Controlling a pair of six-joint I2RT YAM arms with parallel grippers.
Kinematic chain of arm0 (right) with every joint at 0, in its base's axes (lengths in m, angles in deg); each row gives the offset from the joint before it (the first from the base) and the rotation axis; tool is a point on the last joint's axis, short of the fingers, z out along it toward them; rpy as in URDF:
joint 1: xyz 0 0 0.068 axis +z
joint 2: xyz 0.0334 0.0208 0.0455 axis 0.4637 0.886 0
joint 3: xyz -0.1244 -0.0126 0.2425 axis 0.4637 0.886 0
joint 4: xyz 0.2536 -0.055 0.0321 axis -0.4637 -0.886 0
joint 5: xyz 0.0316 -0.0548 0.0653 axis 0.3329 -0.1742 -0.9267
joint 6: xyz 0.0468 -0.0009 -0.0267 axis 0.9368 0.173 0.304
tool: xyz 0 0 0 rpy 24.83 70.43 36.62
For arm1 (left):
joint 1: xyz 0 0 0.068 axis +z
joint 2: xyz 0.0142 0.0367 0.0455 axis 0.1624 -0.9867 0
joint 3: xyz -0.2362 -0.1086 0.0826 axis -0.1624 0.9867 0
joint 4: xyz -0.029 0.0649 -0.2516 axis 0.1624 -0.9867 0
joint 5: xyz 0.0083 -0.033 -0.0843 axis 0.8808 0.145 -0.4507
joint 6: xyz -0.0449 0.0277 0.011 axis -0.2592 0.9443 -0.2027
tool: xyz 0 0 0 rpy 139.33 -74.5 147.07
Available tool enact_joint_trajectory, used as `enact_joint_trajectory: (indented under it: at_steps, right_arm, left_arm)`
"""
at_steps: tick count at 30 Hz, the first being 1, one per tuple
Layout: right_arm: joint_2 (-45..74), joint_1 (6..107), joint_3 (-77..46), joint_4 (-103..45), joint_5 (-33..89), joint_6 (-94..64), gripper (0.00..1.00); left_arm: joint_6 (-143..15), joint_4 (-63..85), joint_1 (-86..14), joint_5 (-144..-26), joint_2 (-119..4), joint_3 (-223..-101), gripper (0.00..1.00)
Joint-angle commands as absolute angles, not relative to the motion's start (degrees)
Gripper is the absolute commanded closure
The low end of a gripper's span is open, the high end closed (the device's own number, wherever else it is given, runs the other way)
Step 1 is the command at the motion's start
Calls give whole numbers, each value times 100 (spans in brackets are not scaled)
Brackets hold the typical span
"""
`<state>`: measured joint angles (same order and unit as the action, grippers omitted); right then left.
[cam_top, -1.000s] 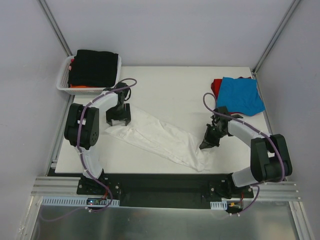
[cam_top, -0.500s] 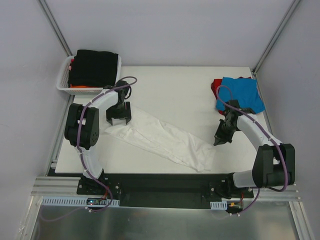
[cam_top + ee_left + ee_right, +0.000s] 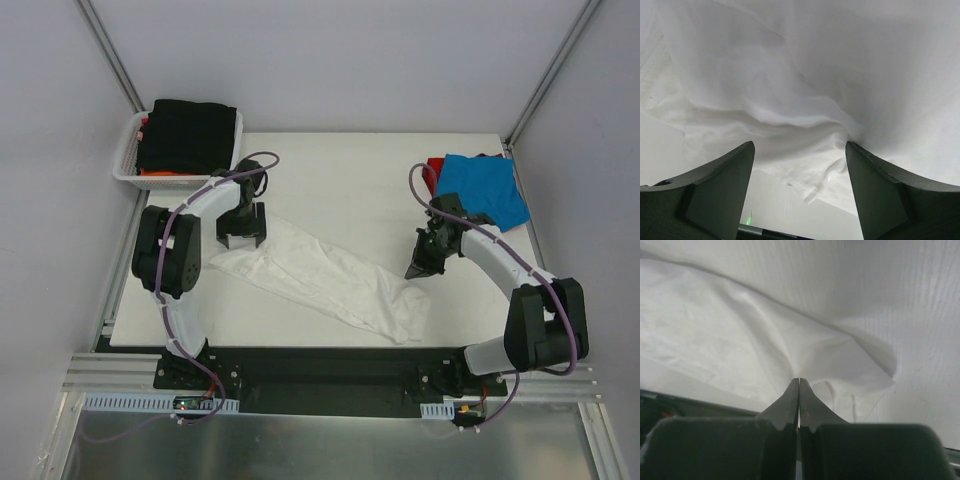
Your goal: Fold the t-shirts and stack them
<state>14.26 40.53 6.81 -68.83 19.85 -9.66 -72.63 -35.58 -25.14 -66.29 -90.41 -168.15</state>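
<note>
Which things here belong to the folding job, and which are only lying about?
Belong to the job:
white t-shirt, spread on the table
blue t-shirt
red t-shirt, under the blue one
black t-shirt and orange t-shirt, in the basket

Only lying about:
basket
table

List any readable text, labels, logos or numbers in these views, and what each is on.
No readable text, label, brand or number in any view.
white t-shirt: plain, no print or tag showing.
blue t-shirt, red t-shirt: no print visible.
black t-shirt in the basket: no print visible.
</note>
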Motion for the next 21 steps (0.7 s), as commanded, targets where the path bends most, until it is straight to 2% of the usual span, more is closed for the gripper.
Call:
enact_joint_trajectory:
  at_steps: [1,8,15,21]
  right_arm:
    - [1643,4440,735,-6421,3533,-1143,99]
    - [2039,4766,937,-5981,3643,-660,99]
    - [1775,5056,1114,-6103,3669,-238,99]
    - [1336,5434,693,-6665,4134,-98,99]
  left_arm:
    - [-7292,-3758,-2561,-6721,-9146,-16954,26]
    - [-7152,-3767,-2561,-6694,-9181,-17007,26]
    - [-7028,-3758,-2561,-6677,-9243,-17086,26]
    - [-7046,-3758,-2561,-6756,-9269,-17112,26]
